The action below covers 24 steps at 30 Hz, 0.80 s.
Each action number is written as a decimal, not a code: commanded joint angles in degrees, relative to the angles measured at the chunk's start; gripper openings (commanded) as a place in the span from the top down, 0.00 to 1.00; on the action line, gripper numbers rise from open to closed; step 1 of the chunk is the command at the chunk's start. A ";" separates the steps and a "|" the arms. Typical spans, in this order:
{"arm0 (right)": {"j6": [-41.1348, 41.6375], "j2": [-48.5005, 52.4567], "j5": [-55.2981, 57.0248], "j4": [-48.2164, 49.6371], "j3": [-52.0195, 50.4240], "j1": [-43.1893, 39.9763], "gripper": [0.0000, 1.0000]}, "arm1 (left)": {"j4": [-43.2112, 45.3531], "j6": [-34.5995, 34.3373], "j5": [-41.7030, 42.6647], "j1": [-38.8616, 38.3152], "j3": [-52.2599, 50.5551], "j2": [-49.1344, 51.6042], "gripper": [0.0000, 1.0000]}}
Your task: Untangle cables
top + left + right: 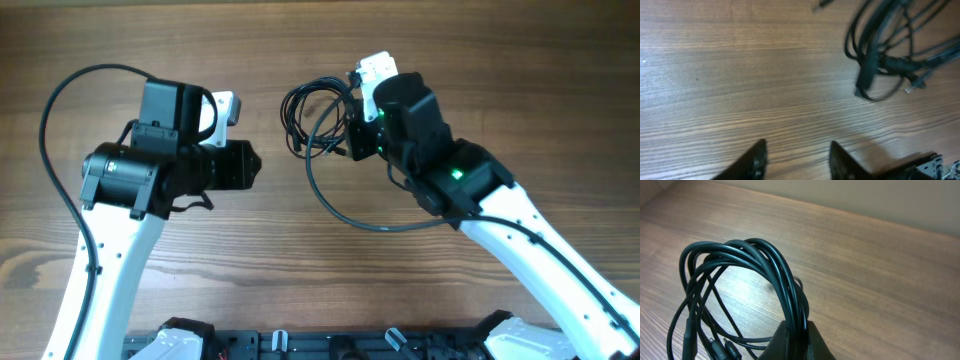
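The cables (312,112) are thin black cords bunched in loose coils at the table's middle back. My right arm's own cable trails forward in a curve. My right gripper (352,138) is shut on a bundle of the coils, which arch up from its jaws in the right wrist view (790,287); two plug tips (717,347) hang at the lower left. My left gripper (256,165) is open and empty, to the left of the coils and apart from them. In the left wrist view (796,155) its fingers hang over bare wood, with the cables (880,55) at the upper right.
The wooden table (320,290) spreads all round. A thicker black arm cable (55,130) loops at the far left. The arm bases (340,345) line the front edge.
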 commanded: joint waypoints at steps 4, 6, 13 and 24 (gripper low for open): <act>-4.48 -1.79 -6.58 -0.22 0.98 0.04 0.96 | 4.13 0.52 1.33 -0.20 -0.37 1.64 0.54; -6.14 -1.79 -9.20 -0.28 0.98 0.04 0.96 | 7.98 0.55 1.33 -0.20 -0.37 1.62 0.53; -10.45 -2.05 -21.09 -0.68 0.98 0.09 0.96 | 16.31 0.96 1.60 -0.20 -0.37 1.64 0.48; -10.29 -3.45 -21.84 -0.70 0.98 0.24 0.96 | 16.15 1.20 9.79 -3.19 -0.37 2.89 0.50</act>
